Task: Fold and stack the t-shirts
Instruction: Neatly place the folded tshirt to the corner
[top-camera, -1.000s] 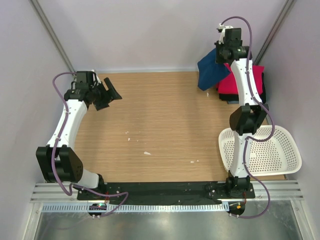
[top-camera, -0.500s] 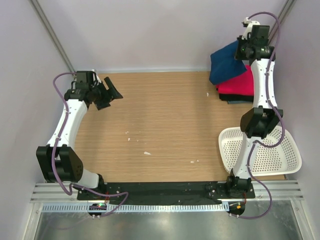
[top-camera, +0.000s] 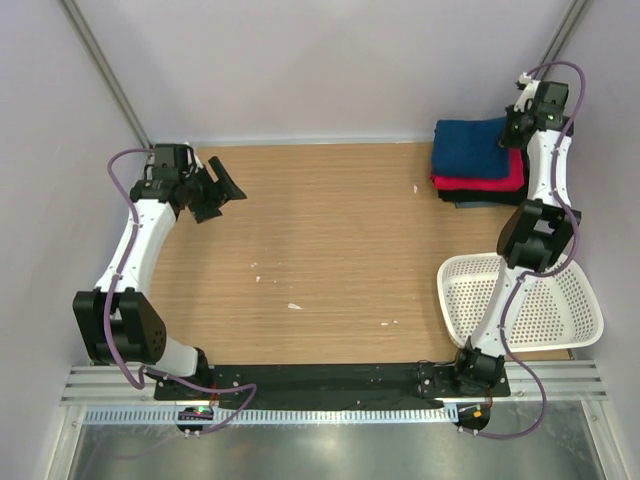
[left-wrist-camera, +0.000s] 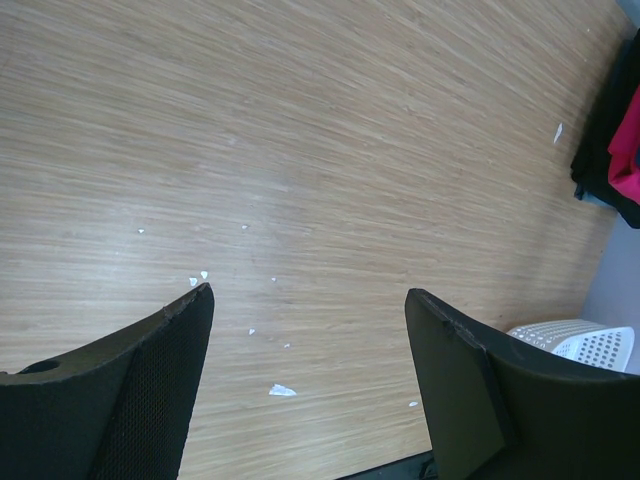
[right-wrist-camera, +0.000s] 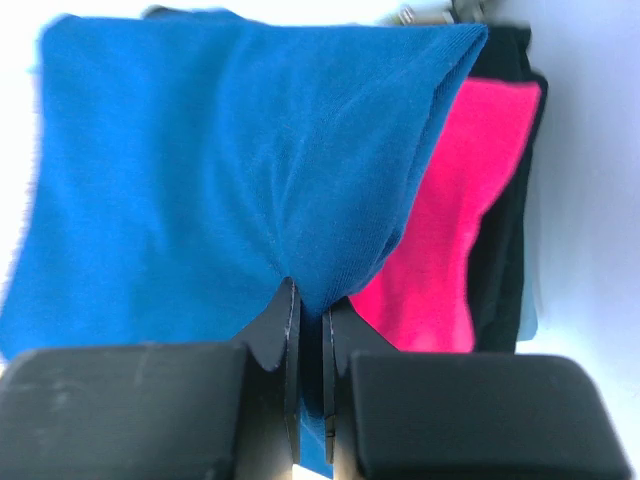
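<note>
A folded navy blue t-shirt (top-camera: 470, 148) lies on top of a pink-red t-shirt (top-camera: 490, 184), which lies on a black t-shirt (top-camera: 480, 201), stacked at the table's far right corner. My right gripper (top-camera: 511, 133) is at the stack's right edge, shut on a pinch of the blue t-shirt (right-wrist-camera: 220, 170); the pink-red (right-wrist-camera: 450, 230) and black (right-wrist-camera: 500, 260) tees show beneath. My left gripper (top-camera: 222, 190) is open and empty, held above the table at the far left (left-wrist-camera: 310, 380). The blue tee's chest print is hidden.
A white perforated basket (top-camera: 530, 300) stands at the near right; its corner shows in the left wrist view (left-wrist-camera: 580, 340). Small white scraps (top-camera: 294, 306) lie on the wooden table (top-camera: 320, 250). Walls close in on both sides.
My right gripper has carried the blue t-shirt rightward and down, from hanging left of the stack to lying spread on top of the pink-red one. The left arm has not moved.
</note>
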